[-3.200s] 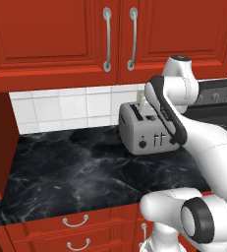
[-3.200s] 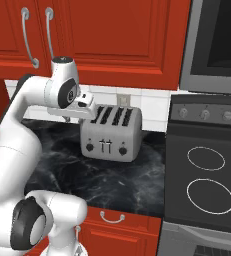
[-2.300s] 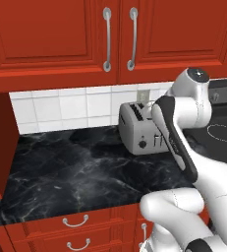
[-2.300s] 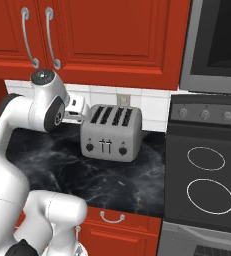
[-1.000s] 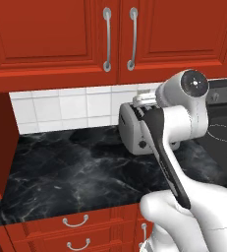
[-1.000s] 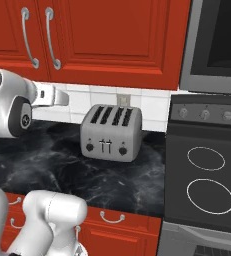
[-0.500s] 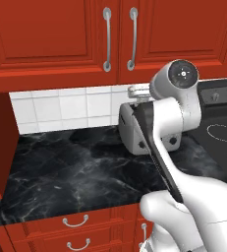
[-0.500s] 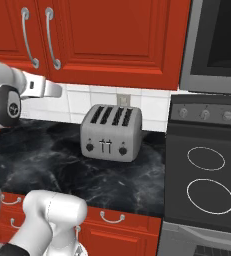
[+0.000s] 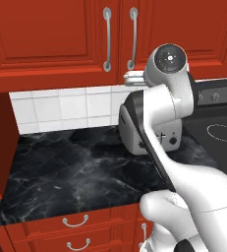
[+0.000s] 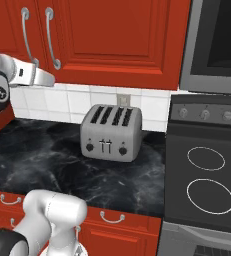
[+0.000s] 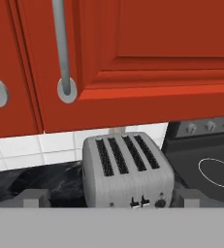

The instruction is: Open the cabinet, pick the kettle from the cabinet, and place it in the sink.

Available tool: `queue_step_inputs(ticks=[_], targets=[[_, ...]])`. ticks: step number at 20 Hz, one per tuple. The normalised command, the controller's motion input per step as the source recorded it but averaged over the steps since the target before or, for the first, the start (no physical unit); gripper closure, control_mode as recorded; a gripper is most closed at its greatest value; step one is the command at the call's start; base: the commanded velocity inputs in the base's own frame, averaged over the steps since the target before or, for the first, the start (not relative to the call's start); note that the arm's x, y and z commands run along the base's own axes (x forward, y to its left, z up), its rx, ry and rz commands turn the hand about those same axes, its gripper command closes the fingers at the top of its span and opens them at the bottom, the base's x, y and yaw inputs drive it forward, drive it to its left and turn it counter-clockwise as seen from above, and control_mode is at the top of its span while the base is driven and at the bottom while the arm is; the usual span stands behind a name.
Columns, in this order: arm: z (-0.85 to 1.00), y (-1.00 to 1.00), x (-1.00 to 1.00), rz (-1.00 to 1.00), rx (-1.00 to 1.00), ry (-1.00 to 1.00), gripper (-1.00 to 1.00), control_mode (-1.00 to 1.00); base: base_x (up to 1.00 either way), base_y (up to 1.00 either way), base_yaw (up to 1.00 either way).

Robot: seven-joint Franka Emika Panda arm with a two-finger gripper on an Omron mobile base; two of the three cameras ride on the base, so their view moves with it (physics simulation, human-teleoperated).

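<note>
My gripper [image 11: 111, 197] was wide open and empty. The cabinet [image 11: 147, 53] sat shut at the top of the frame, its stiff silver handle [image 11: 61, 43] at upper left, good to grab and pull.

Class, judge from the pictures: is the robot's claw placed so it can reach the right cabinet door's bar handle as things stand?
Probably yes. The claw is open and empty below the closed cabinet, with the handle just above and nothing between them; the toaster sits lower, out of the way.
</note>
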Motion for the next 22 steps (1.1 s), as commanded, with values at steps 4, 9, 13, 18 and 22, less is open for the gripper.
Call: queue_step_inputs(ticks=[4,9,13,18,22], targets=[[0.24,0.00,0.09,0.00,0.00,-0.01,-1.00,-1.00,0.00,0.00,0.00],[0.25,0.00,0.11,0.00,0.00,0.00,-1.00,-1.00,0.00,0.00,0.00],[0.23,0.00,0.14,0.00,0.00,0.00,-1.00,-1.00,0.00,0.00,0.00],[0.18,0.00,0.20,0.00,0.00,0.00,-1.00,-1.00,0.00,0.00,0.00],[0.18,0.02,0.29,0.00,0.00,0.00,-1.00,-1.00,0.00,0.00,0.00]])
